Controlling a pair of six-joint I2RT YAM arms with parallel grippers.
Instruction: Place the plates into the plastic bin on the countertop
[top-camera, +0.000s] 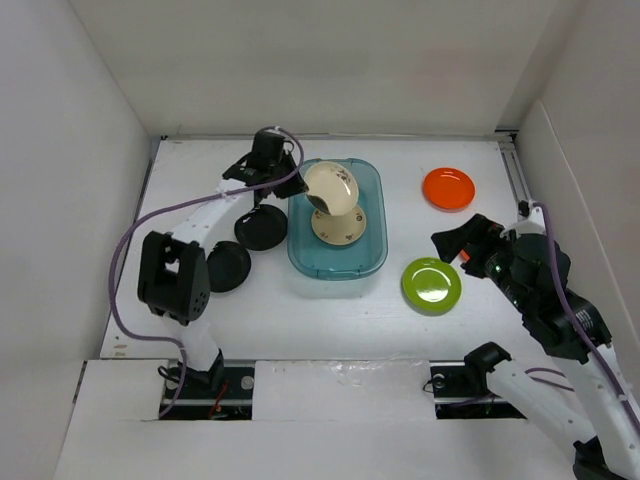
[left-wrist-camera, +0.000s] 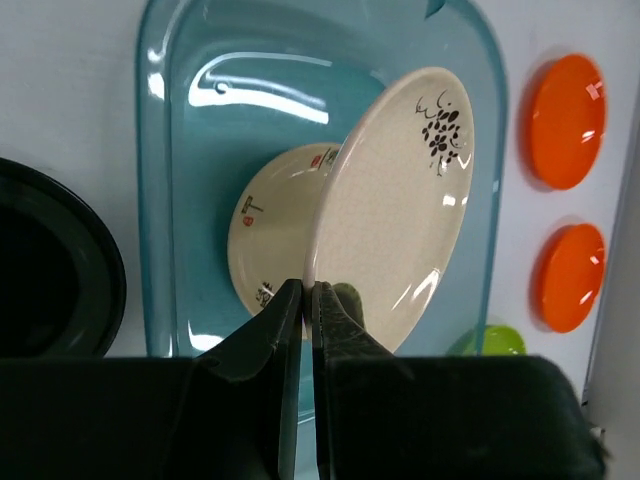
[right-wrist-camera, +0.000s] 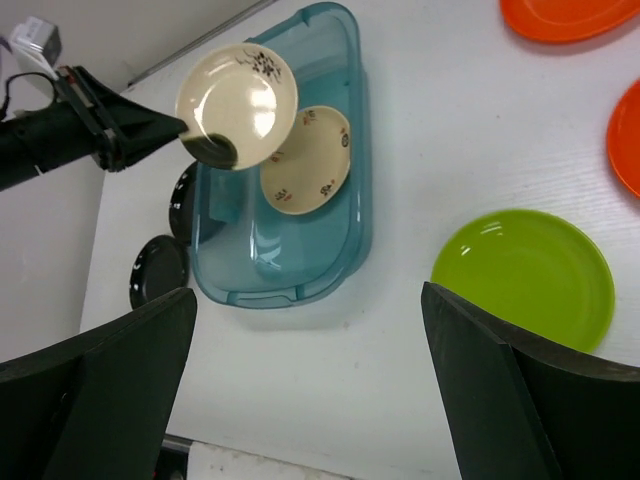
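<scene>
White-walled desk (top-camera: 400, 330). Left gripper (left-wrist-camera: 308, 300) pinches the tilted beige plate (left-wrist-camera: 400, 200) by its rim, edge-down over the plastic bin (top-camera: 378, 200), probably to slide it onto the flat beige plate (left-wrist-camera: 270, 230) inside. Right gripper (right-wrist-camera: 307, 290) gapes empty near the lime green plate (top-camera: 431, 284).

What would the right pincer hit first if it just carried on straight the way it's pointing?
Probably the translucent teal plastic bin. The open right pincer aims toward it; depth is hard to judge.
</scene>
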